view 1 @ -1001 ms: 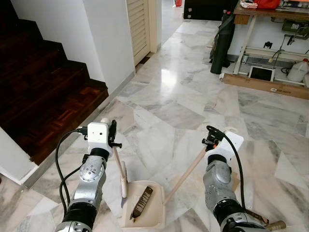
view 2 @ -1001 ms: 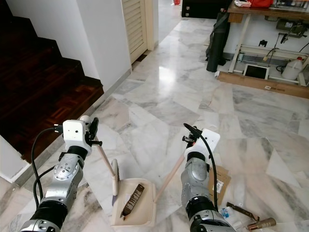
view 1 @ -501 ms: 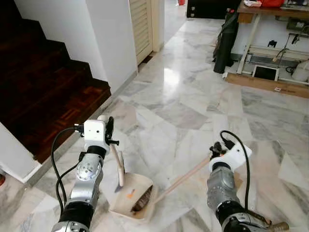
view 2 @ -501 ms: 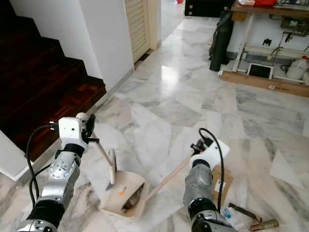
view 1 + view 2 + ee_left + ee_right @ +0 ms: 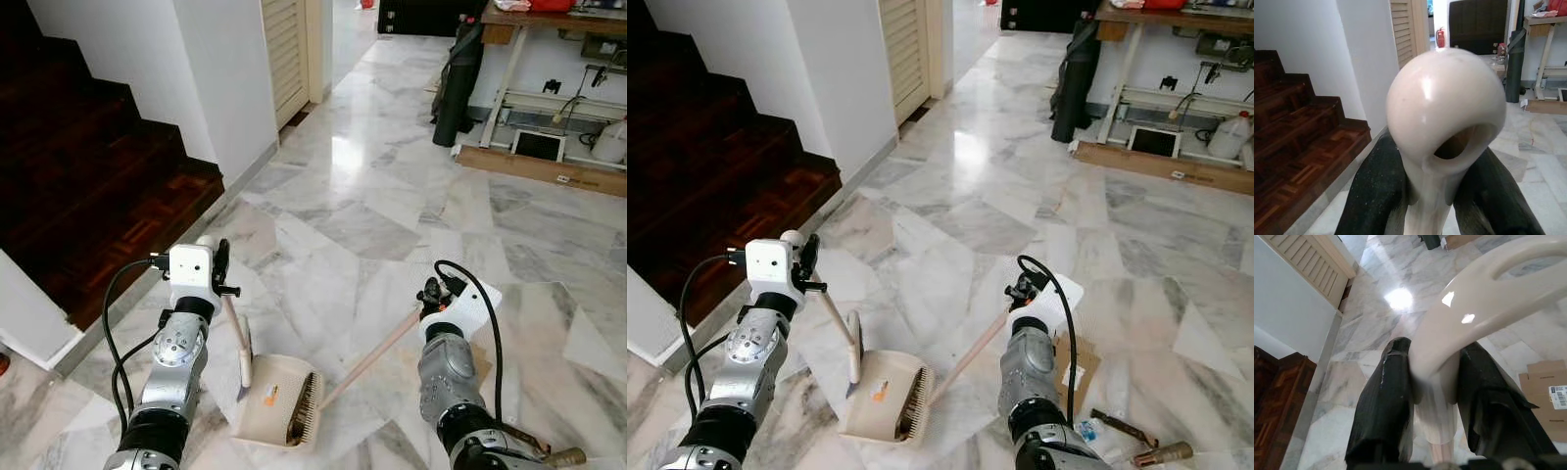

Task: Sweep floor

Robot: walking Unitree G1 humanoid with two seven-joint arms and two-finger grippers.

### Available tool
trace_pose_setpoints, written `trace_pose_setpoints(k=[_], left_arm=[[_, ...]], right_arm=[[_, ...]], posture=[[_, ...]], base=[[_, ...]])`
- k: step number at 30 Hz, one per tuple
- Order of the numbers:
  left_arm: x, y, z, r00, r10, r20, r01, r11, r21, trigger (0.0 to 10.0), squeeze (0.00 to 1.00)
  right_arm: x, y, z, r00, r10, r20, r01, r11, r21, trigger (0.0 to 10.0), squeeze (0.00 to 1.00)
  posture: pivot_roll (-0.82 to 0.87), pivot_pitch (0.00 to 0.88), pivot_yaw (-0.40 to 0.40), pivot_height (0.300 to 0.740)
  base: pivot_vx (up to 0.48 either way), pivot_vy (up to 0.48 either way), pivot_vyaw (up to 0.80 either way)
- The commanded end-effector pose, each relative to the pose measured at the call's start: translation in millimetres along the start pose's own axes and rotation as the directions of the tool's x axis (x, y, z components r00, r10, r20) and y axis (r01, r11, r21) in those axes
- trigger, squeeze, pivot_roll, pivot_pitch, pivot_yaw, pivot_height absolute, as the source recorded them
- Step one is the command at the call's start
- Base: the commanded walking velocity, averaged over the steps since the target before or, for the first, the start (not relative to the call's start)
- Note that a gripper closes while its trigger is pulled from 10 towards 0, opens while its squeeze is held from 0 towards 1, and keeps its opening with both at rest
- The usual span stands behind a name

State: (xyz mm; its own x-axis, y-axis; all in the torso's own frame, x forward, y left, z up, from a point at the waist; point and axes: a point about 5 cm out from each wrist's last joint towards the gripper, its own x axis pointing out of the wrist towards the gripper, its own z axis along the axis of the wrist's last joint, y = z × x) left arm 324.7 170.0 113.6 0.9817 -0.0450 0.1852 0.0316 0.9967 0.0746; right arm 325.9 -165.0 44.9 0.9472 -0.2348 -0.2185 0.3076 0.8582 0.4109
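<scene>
Left gripper (image 5: 1430, 196) clamps the brush (image 5: 241, 343) handle; right gripper (image 5: 1435, 396) clamps the dustpan (image 5: 279, 411) handle, pan lying beside the brush.

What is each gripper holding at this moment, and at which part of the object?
The left gripper holds the broom by the rounded top end of its long handle. The right gripper holds the dustpan at the top end of its handle.

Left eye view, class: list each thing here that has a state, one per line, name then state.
Dustpan: resting on the marble floor, handle gripped by the right end effector.
Brush: bristles beside the dustpan, handle gripped by the left end effector.
Orange scrap: lying in the dustpan.
Louvred door: shut.
</scene>
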Motion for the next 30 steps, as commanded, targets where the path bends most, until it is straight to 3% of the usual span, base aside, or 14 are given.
trace_pose_setpoints(k=[1, 8, 10, 15, 30], left_arm=[[-0.3, 2.4, 3.7, 1.000, -0.004, 0.016, 0.004, 1.000, 0.003, 10.0, 0.00], [-2.4, -2.8, 2.3, 1.000, -0.017, 0.020, 0.017, 1.000, -0.021, 10.0, 0.00], [-1.3, -8.7, 5.3, 0.998, -0.061, 0.032, 0.062, 0.997, -0.034, 10.0, 0.00], [-4.9, -21.1, 3.4, 0.984, -0.180, 0.016, 0.179, 0.983, 0.048, 10.0, 0.00], [-9.6, -27.7, 3.2, 0.976, -0.216, 0.014, 0.216, 0.976, 0.040, 10.0, 0.00]], right_arm=[[5.3, 17.0, 14.4, 0.997, 0.050, 0.067, -0.051, 0.999, 0.019, 10.0, 0.00], [5.5, 18.7, 15.9, 0.995, 0.059, 0.076, -0.060, 0.998, 0.002, 10.0, 0.00], [6.3, 18.2, 16.4, 0.996, 0.059, 0.071, -0.059, 0.998, -0.006, 10.0, 0.00], [6.2, 23.8, 19.0, 0.990, 0.104, 0.090, -0.099, 0.993, -0.061, 10.0, 0.00], [4.5, 23.2, 16.1, 0.991, 0.108, 0.084, -0.102, 0.992, -0.073, 10.0, 0.00]], posture=[[-0.04, 0.000, 0.089, 0.740], [-0.04, 0.000, 0.090, 0.740], [-0.04, 0.000, 0.093, 0.740], [-0.04, 0.000, 0.088, 0.740], [-0.04, 0.000, 0.084, 0.740]], base=[[0.000, 0.000, 0.00], [0.000, 0.000, 0.00], [0.000, 0.000, 0.00], [0.000, 0.000, 0.00], [0.000, 0.000, 0.00]])
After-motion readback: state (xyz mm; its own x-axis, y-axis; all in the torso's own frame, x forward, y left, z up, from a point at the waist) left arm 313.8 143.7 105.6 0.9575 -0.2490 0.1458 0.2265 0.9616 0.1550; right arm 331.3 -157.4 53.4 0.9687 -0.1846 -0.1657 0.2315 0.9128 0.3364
